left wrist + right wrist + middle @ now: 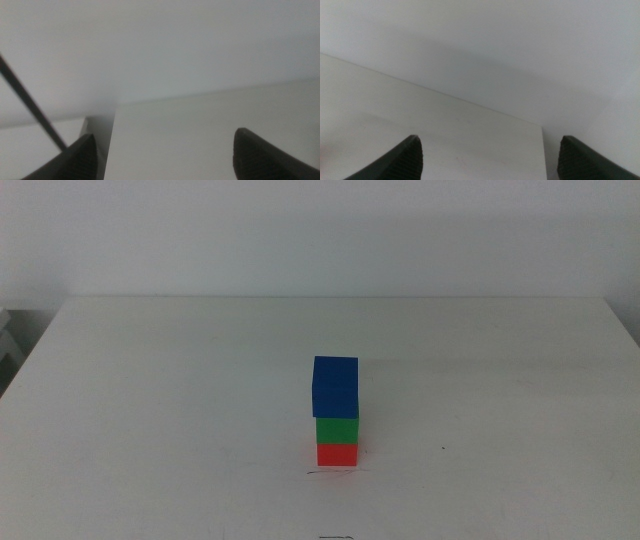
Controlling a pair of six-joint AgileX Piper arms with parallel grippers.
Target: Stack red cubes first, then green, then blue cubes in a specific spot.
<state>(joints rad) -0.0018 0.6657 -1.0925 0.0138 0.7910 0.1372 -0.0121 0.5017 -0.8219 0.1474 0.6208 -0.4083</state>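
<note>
We see the left claw (162,150) spread wide, holding nothing, above bare white counter (150,400). Mid-counter stands one stack: red cube (337,454) at the base, green cube (337,429) on it, blue cube (335,387) on top. Right claw (487,155) likewise wide, empty.

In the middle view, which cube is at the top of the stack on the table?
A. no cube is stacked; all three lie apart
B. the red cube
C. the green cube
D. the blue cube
D: the blue cube sits on the green cube, which rests on the red cube at the bottom.
</note>
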